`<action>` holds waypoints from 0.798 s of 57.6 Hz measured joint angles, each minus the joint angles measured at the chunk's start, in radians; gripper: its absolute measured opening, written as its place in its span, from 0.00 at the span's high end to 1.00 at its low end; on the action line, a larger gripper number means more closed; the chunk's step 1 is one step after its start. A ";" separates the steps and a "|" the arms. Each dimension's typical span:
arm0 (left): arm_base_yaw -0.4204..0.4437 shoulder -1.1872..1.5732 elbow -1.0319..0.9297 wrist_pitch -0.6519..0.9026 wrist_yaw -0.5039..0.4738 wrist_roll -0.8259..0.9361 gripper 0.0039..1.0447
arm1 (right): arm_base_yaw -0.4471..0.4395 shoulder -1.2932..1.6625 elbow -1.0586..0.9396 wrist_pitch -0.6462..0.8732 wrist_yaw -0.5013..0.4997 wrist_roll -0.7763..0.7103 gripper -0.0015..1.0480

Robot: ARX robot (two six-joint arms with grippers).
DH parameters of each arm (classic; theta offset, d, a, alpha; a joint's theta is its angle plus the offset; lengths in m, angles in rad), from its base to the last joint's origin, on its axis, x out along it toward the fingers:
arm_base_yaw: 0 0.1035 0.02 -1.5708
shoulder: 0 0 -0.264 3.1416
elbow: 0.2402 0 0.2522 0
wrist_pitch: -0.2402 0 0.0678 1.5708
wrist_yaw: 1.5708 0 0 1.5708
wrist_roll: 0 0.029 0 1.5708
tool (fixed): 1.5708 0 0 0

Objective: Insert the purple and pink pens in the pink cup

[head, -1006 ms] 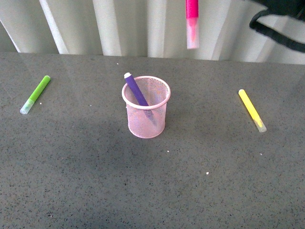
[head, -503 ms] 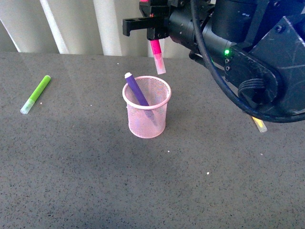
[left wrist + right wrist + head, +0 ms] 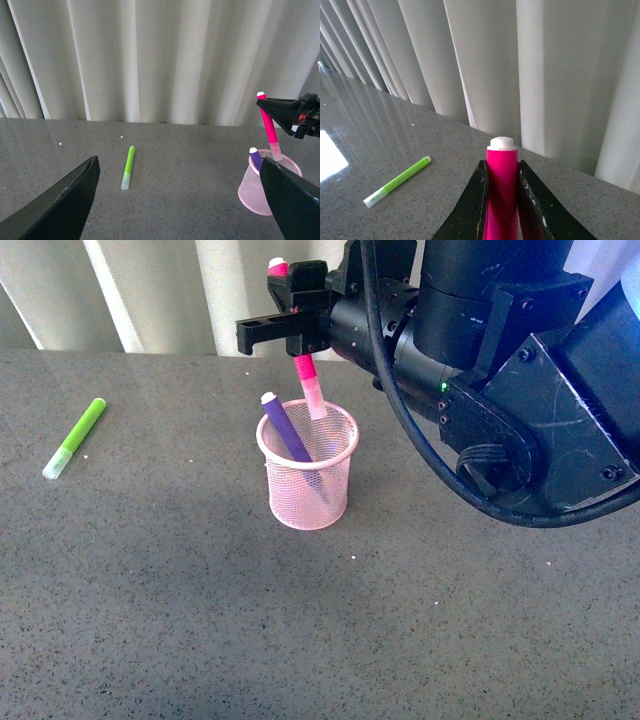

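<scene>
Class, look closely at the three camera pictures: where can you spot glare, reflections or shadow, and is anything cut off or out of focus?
Right wrist view: window glare and curtain reflections on the glossy table; the pink pen is cropped below. Front view: a soft shadow spreads left of the pink cup, and the right arm fills the upper right. Left wrist view: evenly lit, with the lime green marker sharp.

A dark grey, finely speckled tabletop point(image 3: 180, 620) stretches back to a wall of pale vertical blinds. A light pink wire-mesh cup point(image 3: 307, 492) stands upright near the middle of the surface. Well apart from it, toward the left, a lime green marker point(image 3: 74, 438) lies flat on the tabletop, its clear cap pointing toward the near edge. A few tiny white specks dot the surface in front of the cup.
</scene>
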 joint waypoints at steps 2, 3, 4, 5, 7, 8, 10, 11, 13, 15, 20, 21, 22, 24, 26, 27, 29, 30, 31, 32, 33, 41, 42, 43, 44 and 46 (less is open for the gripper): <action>0.000 0.000 0.000 0.000 0.000 0.000 0.06 | 0.000 0.003 0.000 0.000 -0.002 0.004 0.89; 0.000 0.000 0.000 0.000 0.000 0.000 0.06 | 0.000 0.006 0.000 0.001 -0.003 0.004 0.89; 0.000 0.000 0.000 0.000 0.000 0.000 0.06 | 0.000 0.007 0.000 0.002 -0.005 0.005 0.89; 0.000 0.000 0.000 0.000 0.000 0.000 0.06 | -0.001 0.011 0.000 0.003 -0.006 0.006 0.89; 0.000 0.000 0.000 0.000 0.000 0.000 0.06 | -0.002 0.013 0.000 0.005 -0.006 0.007 0.89; 0.000 0.000 0.000 0.000 0.000 0.000 0.06 | -0.002 0.016 0.000 0.006 -0.008 0.007 0.89; 0.000 0.000 0.000 0.000 0.000 0.000 0.06 | -0.003 0.019 0.000 0.010 -0.010 0.007 0.89; 0.000 0.000 0.000 0.000 0.000 0.000 0.06 | -0.003 0.021 0.000 0.010 -0.010 0.007 0.89; 0.000 0.000 0.000 0.000 0.000 0.000 0.06 | -0.003 0.022 0.000 0.010 -0.013 0.006 0.89; 0.000 0.000 0.000 0.000 0.000 0.000 0.06 | -0.004 0.023 -0.002 0.010 -0.017 0.006 0.89; 0.000 0.000 0.000 0.000 0.000 0.000 0.06 | -0.009 0.023 -0.002 0.010 -0.020 0.008 0.79; 0.000 0.000 0.000 0.000 0.000 0.000 0.06 | -0.010 0.023 -0.002 0.010 -0.020 0.009 0.77; 0.000 0.000 0.000 0.000 0.000 0.000 0.06 | -0.010 0.023 -0.002 0.010 -0.020 0.010 0.74; 0.000 0.000 0.000 0.000 0.000 0.000 0.06 | -0.013 0.024 -0.002 0.010 -0.019 0.012 0.67; 0.000 0.000 0.000 0.000 0.000 0.000 0.06 | -0.015 0.024 -0.002 0.010 -0.017 0.014 0.60; 0.000 0.000 0.000 0.000 0.000 0.000 0.06 | -0.016 0.024 -0.002 0.010 -0.017 0.016 0.57; 0.000 0.000 0.000 0.000 0.000 0.000 0.06 | -0.019 0.024 -0.002 0.010 -0.016 0.016 0.49; 0.000 0.000 0.000 0.000 0.000 0.000 0.06 | -0.022 0.024 -0.002 0.010 -0.016 0.018 0.44; 0.000 0.000 0.000 0.000 0.000 0.000 0.06 | -0.023 0.024 -0.002 0.010 -0.016 0.019 0.40; 0.000 0.000 0.000 0.000 0.000 0.000 0.06 | -0.024 0.024 -0.002 0.010 -0.016 0.019 0.35; 0.000 0.000 0.000 0.000 0.000 0.000 0.06 | -0.025 0.024 -0.002 0.010 -0.016 0.019 0.32; 0.000 0.000 0.000 0.000 0.000 0.000 0.06 | -0.030 0.024 -0.002 0.010 -0.016 0.020 0.10; 0.000 0.000 0.000 0.000 0.000 0.000 0.06 | -0.031 0.024 -0.003 0.010 -0.016 0.021 0.07; 0.000 0.000 0.000 0.000 0.000 0.000 0.06 | -0.031 0.024 -0.003 0.010 -0.015 0.022 0.05; 0.000 0.000 0.000 0.000 0.000 0.000 0.06 | -0.032 0.024 -0.004 0.011 -0.013 0.023 0.05; 0.000 0.000 0.000 0.000 0.000 0.000 0.06 | -0.035 0.024 -0.006 0.013 -0.010 0.024 0.06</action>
